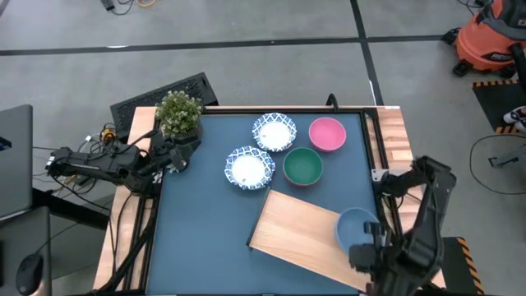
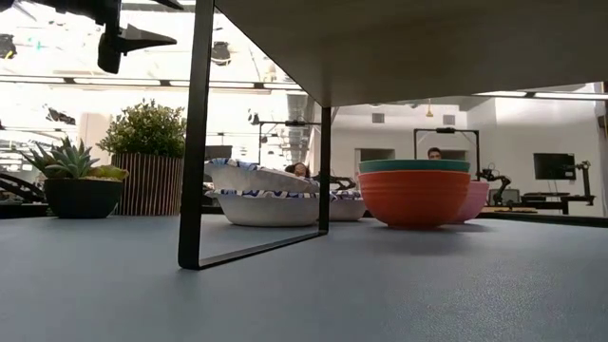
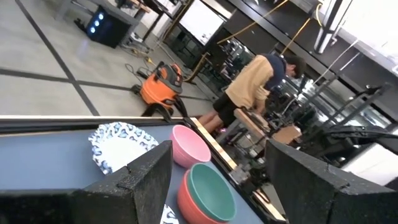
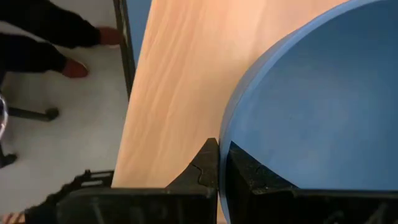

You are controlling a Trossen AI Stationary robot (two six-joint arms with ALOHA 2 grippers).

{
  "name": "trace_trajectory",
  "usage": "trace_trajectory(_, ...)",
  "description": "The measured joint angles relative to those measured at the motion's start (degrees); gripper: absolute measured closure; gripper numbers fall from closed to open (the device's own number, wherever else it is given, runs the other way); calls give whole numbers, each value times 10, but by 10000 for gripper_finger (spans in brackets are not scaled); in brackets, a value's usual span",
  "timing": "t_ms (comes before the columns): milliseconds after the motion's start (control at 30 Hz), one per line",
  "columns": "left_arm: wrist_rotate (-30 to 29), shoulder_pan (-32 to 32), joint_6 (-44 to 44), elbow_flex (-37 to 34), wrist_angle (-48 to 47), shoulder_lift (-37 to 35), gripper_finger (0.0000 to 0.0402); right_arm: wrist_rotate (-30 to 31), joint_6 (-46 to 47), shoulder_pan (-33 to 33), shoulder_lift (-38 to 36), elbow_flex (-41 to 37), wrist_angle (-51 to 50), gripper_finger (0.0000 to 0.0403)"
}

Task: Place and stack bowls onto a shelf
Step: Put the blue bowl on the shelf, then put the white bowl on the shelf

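Observation:
The pale wooden shelf [image 1: 296,230] stands on black legs [image 2: 195,142] at the table's near right. My right gripper [image 1: 362,248] is shut on a plain blue bowl [image 1: 355,224] over the shelf's right end. Three white bowls with blue patterned rims [image 1: 274,131] [image 1: 249,168], two of them stacked, a pink bowl [image 1: 327,134] and a teal bowl [image 1: 302,165] nested in a red bowl [image 2: 413,198] sit on the dark blue tabletop beyond the shelf. My left gripper [image 1: 175,156] is open and empty at the table's left edge, beside the potted plant. My right gripper holds the blue bowl by its near rim [image 4: 229,140], one finger [image 4: 202,165] outside the wall and one [image 4: 252,171] inside. The fingers come from the table's right side. The bowl sits mouth up over the shelf [image 4: 174,81]; whether it rests on it I cannot tell.
A potted green plant [image 1: 179,113] stands at the table's far left, with a succulent [image 2: 74,180] near it. A person [image 3: 252,84] stands in the room beyond, and a person's shoes [image 4: 74,67] show on the floor by the shelf's end.

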Motion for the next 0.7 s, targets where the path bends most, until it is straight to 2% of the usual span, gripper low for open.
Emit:
trace_trajectory(233, 32, 0, -23, 0, -3, 0, 159, -8, -3, 25, 20, 1, -1, 365)
trace_trajectory(467, 92, 0, -35, 0, -5, 0, 159, -24, -8, 24, 14, 1, 7, 268)
trace_trajectory(600, 105, 0, -45, 0, -6, 0, 159, -25, 6, 15, 3, 21, 5, 212)
trace_trajectory(700, 113, 0, -59, 0, -4, 4, 159, -24, 20, 1, -12, 47, 0, 184)
